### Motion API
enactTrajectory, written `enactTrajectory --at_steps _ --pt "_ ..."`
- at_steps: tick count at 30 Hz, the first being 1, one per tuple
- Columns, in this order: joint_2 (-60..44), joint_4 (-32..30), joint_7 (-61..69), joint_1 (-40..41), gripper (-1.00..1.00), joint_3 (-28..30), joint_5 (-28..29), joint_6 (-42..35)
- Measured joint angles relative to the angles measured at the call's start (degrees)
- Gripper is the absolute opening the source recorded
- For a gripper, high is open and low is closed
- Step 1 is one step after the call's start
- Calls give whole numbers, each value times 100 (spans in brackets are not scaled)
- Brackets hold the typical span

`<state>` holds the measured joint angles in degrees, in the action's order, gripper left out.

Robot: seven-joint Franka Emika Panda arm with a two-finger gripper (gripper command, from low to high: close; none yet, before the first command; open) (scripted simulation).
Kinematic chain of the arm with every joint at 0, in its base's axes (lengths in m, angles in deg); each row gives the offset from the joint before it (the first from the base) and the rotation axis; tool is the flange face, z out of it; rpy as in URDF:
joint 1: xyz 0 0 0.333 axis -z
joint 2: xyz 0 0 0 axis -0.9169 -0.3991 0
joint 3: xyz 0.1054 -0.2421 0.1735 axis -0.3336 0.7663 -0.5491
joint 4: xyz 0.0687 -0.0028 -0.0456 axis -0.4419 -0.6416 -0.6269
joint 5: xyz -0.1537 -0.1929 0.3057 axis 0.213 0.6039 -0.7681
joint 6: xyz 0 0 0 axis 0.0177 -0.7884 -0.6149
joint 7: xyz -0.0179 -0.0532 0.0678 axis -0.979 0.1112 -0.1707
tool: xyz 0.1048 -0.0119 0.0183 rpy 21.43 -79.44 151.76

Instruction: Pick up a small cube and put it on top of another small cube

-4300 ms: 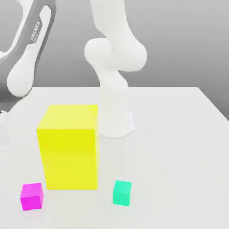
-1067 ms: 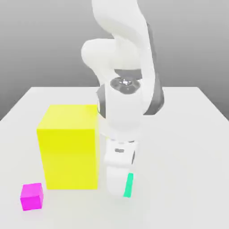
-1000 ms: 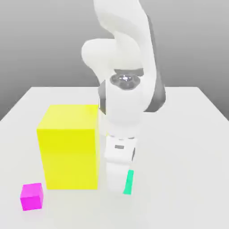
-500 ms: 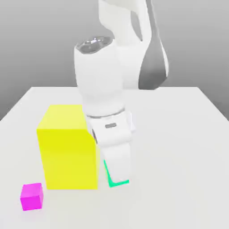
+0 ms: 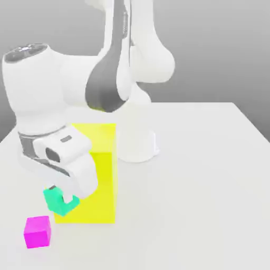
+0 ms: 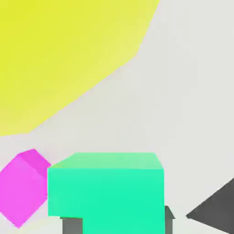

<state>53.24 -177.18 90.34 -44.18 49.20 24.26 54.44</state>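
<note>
The teal-green cube (image 5: 57,202) is pinched between the 2 fingers of the gripper (image 5: 61,198), lifted off the table (image 5: 200,184). The magenta-pink cube (image 5: 37,231) lies just below the fingers, beside the yellow block (image 5: 103,174).

Simulated lab tabletop, rendered, not real room. Plain white table (image 5: 211,174) under flat grey backdrop, no walls or furniture. White robot arm base (image 5: 138,142) bolted on table. Beside base, toward exterior view's left: big yellow block (image 5: 103,174). Near block: 2 small plain cubes, teal-green cube (image 5: 58,202) and magenta-pink cube (image 5: 38,231). Surfaces textureless, unmarked.
</note>
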Motion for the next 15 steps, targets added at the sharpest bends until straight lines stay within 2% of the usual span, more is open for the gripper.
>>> enactTrajectory --at_steps 8,15 --pt "-249 -110 2600 560 -100 144 355 439" --pt "-693 -132 2918 604 -100 84 183 961"
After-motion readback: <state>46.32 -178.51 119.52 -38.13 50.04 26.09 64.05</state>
